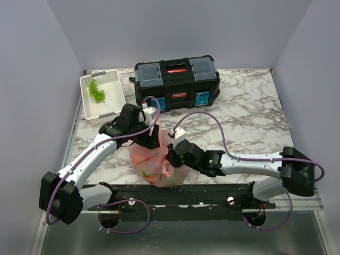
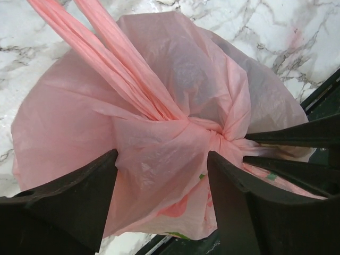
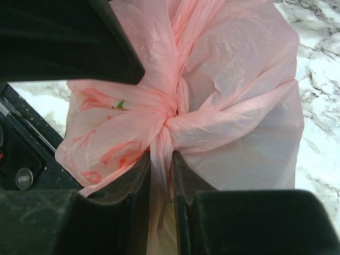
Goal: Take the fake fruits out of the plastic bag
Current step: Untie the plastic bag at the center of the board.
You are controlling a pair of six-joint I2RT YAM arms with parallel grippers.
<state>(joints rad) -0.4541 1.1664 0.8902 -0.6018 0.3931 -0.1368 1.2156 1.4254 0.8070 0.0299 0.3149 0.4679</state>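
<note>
The pink plastic bag (image 1: 150,155) sits knotted shut near the table's front edge, and its loop handles (image 2: 101,48) stretch up and away. The fake fruits are hidden inside it; only faint green and red patches show through. My left gripper (image 1: 144,133) is open, its fingers (image 2: 79,196) wide apart on either side of the bunched plastic beside the knot (image 2: 210,133). My right gripper (image 1: 172,155) is shut on a strand of the bag (image 3: 161,159) just below the knot (image 3: 170,119), and also shows in the left wrist view (image 2: 252,150).
A black toolbox (image 1: 176,82) stands at the back centre. A white slotted basket (image 1: 114,103) at the back left holds a light green grape bunch (image 1: 96,91). A black rail (image 1: 207,192) runs along the table's near edge, right in front of the bag.
</note>
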